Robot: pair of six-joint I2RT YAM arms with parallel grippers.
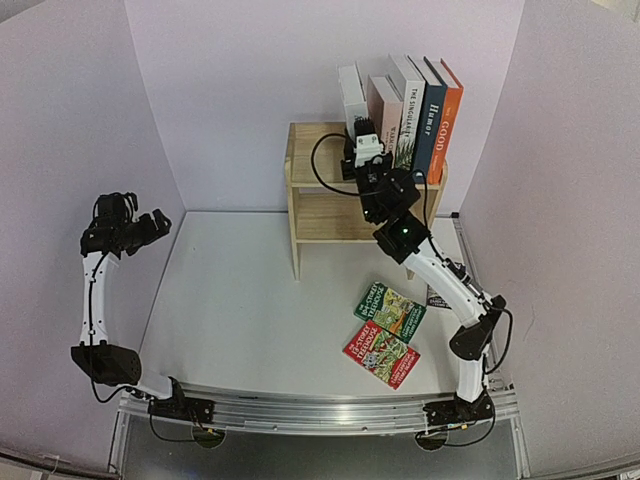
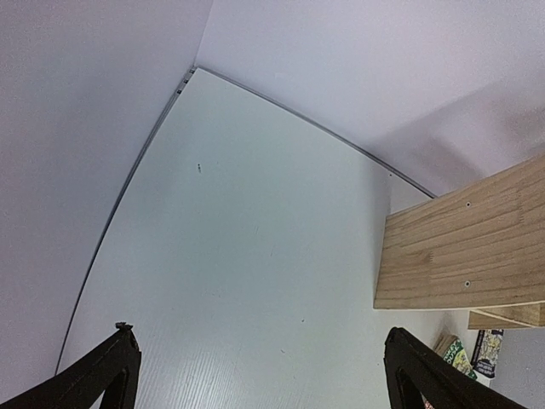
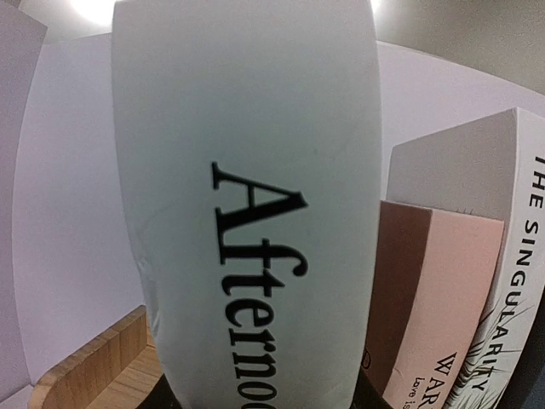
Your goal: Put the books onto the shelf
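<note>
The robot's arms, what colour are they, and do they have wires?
Both are white tubes with black joints and black bases. The left arm and the right arm each trail black cables. The right arm has a small green light at one joint. The fingers are black.

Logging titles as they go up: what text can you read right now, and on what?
"Afterno", cut off: spine of the white book
"THE SINGULARITY": plant-cover book
"WAR", cut off: pink book
"Humor": navy book
"GOOD": orange book
Too small to read: green paperback, red paperback
</note>
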